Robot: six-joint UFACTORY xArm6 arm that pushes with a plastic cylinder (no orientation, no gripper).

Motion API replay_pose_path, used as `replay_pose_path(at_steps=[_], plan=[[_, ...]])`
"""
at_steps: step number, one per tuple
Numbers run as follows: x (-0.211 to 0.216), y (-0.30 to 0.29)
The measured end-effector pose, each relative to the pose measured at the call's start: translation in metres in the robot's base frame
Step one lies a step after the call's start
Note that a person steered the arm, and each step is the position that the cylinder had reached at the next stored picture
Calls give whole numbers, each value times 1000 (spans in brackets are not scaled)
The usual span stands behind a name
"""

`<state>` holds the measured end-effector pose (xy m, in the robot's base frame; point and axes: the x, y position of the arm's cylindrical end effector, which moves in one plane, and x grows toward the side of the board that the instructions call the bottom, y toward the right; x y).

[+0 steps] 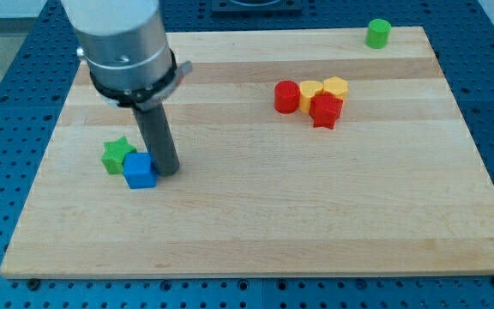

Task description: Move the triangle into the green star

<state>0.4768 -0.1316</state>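
Note:
A green star (116, 155) lies on the wooden board (256, 223) at the view's left. A blue cube sits against the star's lower right side. My tip (168, 170) stands on the board just right of the blue block, touching or almost touching it. The dark rod rises from there to the grey arm body at the view's top left.
A cluster lies right of the middle: a red cylinder (286, 96), two yellow blocks (311, 91) (336, 87) and a red star-like block (325, 110). A green cylinder (378, 33) stands at the board's top right edge. Blue perforated table surrounds the board.

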Motion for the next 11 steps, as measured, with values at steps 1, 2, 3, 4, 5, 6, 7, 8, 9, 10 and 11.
replay_pose_path(at_steps=[1,2,3,4,5,6,7,8,9,10,11], plan=[[-13,-9],[-52,-8],[-124,-7],[-190,-2],[-255,-16],[-285,-31],[-286,-34],[-286,-40],[-286,-44],[-285,-57],[-267,-52]])
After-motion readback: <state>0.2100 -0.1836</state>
